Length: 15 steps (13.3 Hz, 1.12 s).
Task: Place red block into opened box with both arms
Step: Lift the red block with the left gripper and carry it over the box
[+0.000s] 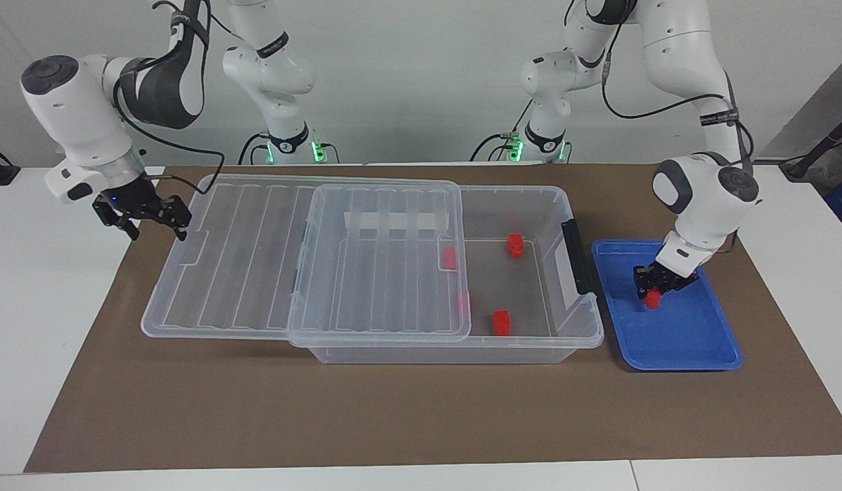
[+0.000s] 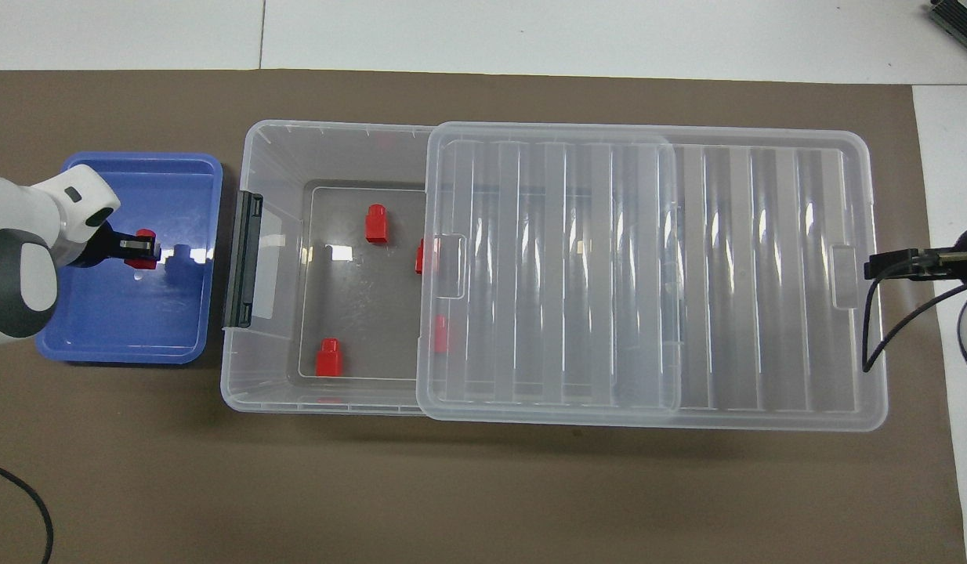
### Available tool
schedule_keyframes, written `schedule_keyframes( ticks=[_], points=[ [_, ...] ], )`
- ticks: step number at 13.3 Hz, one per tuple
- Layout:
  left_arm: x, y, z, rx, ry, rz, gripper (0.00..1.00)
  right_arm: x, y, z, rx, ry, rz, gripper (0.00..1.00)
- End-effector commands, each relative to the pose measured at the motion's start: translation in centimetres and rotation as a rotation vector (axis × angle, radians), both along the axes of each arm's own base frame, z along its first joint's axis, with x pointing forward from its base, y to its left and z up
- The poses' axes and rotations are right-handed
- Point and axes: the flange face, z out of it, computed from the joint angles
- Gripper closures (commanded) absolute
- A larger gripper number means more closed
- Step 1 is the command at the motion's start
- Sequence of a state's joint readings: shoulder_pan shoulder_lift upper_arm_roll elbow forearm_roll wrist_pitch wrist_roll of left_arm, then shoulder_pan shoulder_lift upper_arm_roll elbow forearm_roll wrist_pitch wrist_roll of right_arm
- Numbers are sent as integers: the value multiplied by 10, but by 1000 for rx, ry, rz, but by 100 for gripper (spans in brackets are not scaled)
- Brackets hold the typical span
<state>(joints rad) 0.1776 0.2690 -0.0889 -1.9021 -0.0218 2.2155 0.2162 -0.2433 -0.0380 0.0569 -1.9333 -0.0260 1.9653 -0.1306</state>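
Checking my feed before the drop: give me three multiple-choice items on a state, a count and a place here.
1. The lid of the box is: A. fully shut B. slid partly off C. missing
2. Red blocks in the box: A. two B. four C. six
3. The left gripper has its red block: A. over the blue tray B. in the box C. on the lid

Answers: B, the end by the tray is uncovered; B, two lie in the open part, two under the lid; A, the gripper is shut on it above the tray.
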Motion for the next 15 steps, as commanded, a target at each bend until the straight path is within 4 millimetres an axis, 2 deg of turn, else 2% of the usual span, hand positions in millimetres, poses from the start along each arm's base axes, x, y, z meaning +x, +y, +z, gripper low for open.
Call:
schedule_keyframes(
  ticks=[1,2,4,7,9,11,13,14,15],
  points=[
    [18,-18,79,-10,52,66,95,2,27,38,-8,20,-63,0],
    [20,-34,106,-13,60,78,95,3,39,50,-6,24,-91,0],
    [18,-74,143,-33,59,156,95,3,56,72,-2,26,-123,0],
    [10,-148,176,-65,76,300,94,0,57,118,7,28,-148,0],
    [0,-188,189,-72,73,352,93,-1,61,134,1,43,-146,0],
    [-11,-226,193,-69,56,353,93,1,65,134,6,58,-146,0],
    [-23,-255,188,-64,42,325,93,1,66,132,5,64,-146,0],
    [-33,-270,175,-61,29,315,93,1,66,132,3,65,-147,0],
    [-43,-274,154,-73,-8,308,93,1,67,132,4,67,-148,0]
  ],
)
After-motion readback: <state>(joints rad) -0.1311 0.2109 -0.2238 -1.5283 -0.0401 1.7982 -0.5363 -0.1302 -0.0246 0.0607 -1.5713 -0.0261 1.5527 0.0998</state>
